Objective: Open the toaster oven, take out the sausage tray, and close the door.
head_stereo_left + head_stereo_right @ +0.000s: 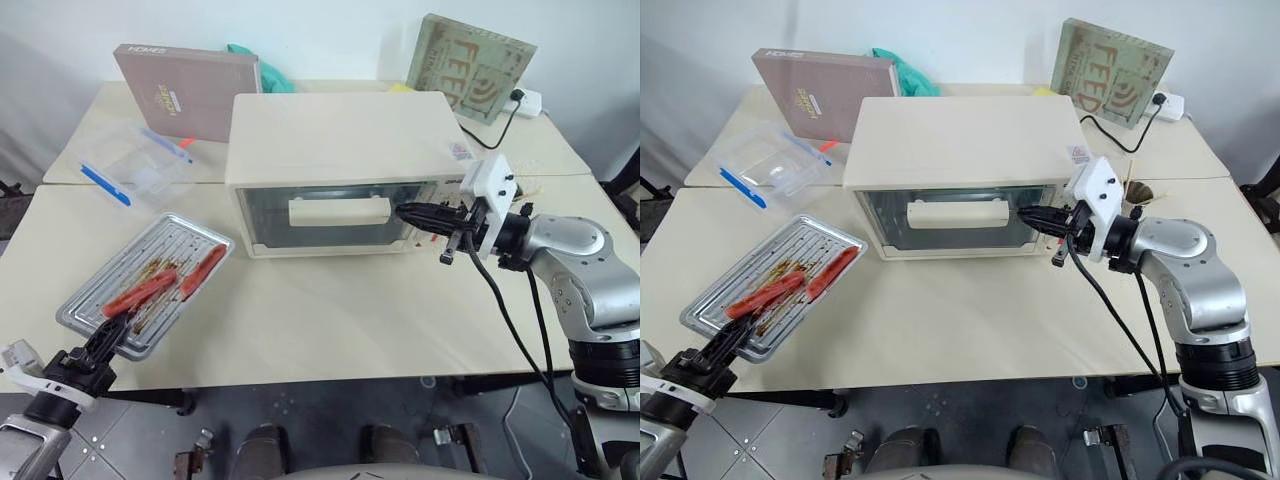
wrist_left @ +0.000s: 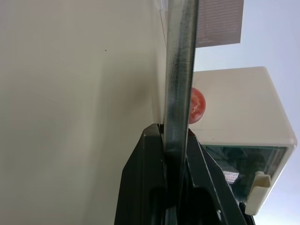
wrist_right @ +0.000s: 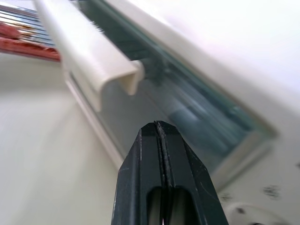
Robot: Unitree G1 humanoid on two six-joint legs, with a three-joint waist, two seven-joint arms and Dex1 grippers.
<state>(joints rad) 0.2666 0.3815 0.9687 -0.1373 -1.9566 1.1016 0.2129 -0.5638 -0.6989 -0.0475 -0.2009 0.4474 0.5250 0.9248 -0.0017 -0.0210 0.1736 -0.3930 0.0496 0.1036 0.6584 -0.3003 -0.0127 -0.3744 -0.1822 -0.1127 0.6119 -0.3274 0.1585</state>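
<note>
The cream-white toaster oven (image 1: 340, 130) stands mid-table. Its glass door (image 1: 270, 215) is upright against the front, with the bar handle (image 1: 340, 211) across it. My right gripper (image 1: 402, 210) is shut and empty, level, its tips at the glass just past the handle's right end (image 3: 133, 77). To the left, held just above the table, is the silver sausage tray (image 1: 215, 242), holding two red sausages (image 1: 140, 292). At its near corner my left gripper (image 1: 110, 340) is shut on the rim (image 2: 180, 70), the metal edge clamped between the black fingers (image 2: 145, 178).
Behind the tray sit a clear blue-edged container (image 1: 130, 165) and a brown flat box (image 1: 185, 90). At the back are a green cloth (image 1: 270, 70), a green board (image 1: 470, 65) and a power strip (image 1: 525, 100). The tray's near corner hangs at the table's front edge.
</note>
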